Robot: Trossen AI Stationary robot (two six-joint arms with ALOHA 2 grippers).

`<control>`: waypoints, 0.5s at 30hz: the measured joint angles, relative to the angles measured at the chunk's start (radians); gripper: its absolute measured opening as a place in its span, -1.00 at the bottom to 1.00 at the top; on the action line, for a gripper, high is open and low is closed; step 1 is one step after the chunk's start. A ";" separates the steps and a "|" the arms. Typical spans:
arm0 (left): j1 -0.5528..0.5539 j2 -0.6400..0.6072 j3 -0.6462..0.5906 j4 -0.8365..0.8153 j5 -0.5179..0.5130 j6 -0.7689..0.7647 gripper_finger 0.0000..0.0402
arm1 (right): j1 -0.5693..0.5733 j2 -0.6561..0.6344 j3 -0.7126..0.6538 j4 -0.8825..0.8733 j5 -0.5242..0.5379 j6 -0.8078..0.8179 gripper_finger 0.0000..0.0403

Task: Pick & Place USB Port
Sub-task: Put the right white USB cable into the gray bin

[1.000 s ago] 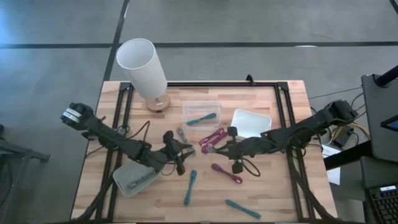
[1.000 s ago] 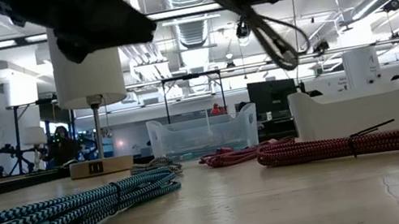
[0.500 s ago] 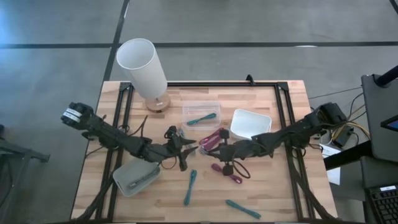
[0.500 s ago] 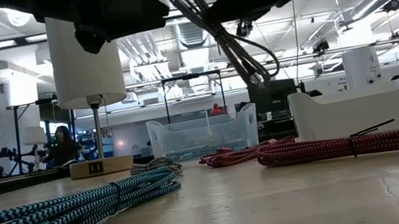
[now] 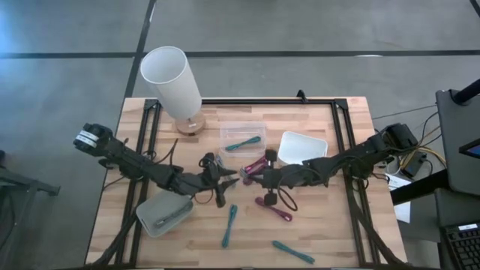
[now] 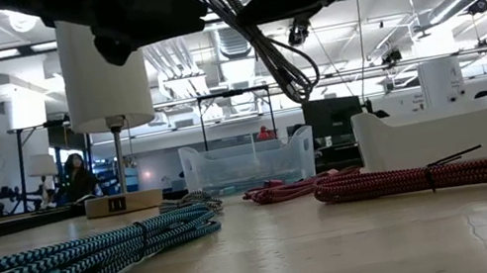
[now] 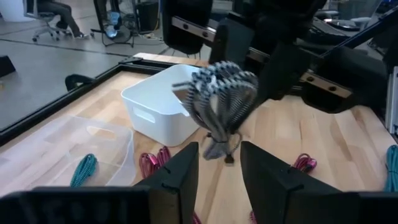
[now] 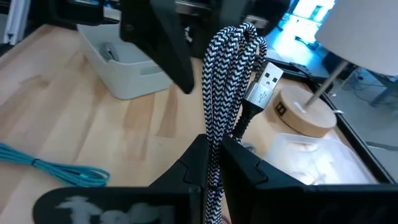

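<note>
A black-and-white braided USB cable (image 8: 227, 93), coiled into a looped bundle with a silver plug showing, is being held in the air above the middle of the tabletop (image 5: 330, 232). It is being clamped by the right gripper (image 8: 211, 163), whose dark fingers are pressed together on the bundle's lower strands. The left gripper (image 7: 219, 163) is being held just beside the bundle, its fingers standing apart and empty. Braided cables in teal (image 5: 229, 225) and magenta (image 5: 274, 209) are lying scattered on the pale wooden planks, near a clear plastic bin (image 5: 243, 137), a white rectangular bin (image 5: 302, 148) and a grey tray (image 5: 161, 215). A white cylindrical lamp (image 5: 172, 82) on a round wooden base is standing at the far edge.
</note>
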 joint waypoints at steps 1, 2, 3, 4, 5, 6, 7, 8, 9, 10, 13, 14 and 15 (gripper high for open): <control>0.002 0.000 0.000 0.006 0.000 0.006 -0.37 | 0.000 0.000 0.000 0.000 -0.002 0.001 -0.86; 0.004 0.000 0.000 0.016 -0.001 0.012 -0.37 | 0.001 0.000 0.000 0.000 -0.003 0.001 -0.86; 0.007 0.000 0.000 0.031 -0.001 0.020 -0.37 | 0.001 0.000 0.000 0.000 -0.003 0.001 -0.86; 0.009 0.000 0.000 0.043 -0.002 0.028 -0.37 | 0.001 0.000 0.000 0.000 -0.007 0.001 -0.86; 0.013 0.000 0.000 0.051 -0.003 0.036 -0.37 | 0.001 0.000 0.000 0.000 -0.016 0.002 -0.86; 0.017 0.000 0.000 0.057 -0.002 0.041 -0.37 | 0.000 0.000 0.000 0.000 -0.034 0.001 -0.86; 0.023 0.000 0.000 0.060 -0.003 0.042 -0.37 | 0.000 0.000 0.000 0.001 -0.056 0.001 -0.86; 0.028 0.000 0.000 0.062 -0.002 0.044 -0.37 | 0.000 0.000 0.000 0.002 -0.070 0.001 -0.86; 0.033 0.000 0.000 0.064 -0.002 0.047 -0.37 | 0.000 0.000 0.000 0.004 -0.077 0.001 -0.86; 0.036 0.000 0.000 0.068 -0.001 0.052 -0.37 | 0.000 0.000 0.000 0.004 -0.077 0.000 -0.86; 0.044 0.000 0.000 0.086 0.007 0.067 -0.37 | 0.000 0.000 0.000 0.004 -0.077 0.000 -0.86; 0.046 0.000 0.000 0.093 0.014 0.071 -0.37 | 0.000 0.000 0.000 0.004 -0.078 -0.001 -0.86; 0.046 0.000 0.000 0.102 0.026 0.074 -0.37 | 0.000 0.000 0.000 0.004 -0.080 -0.003 -0.86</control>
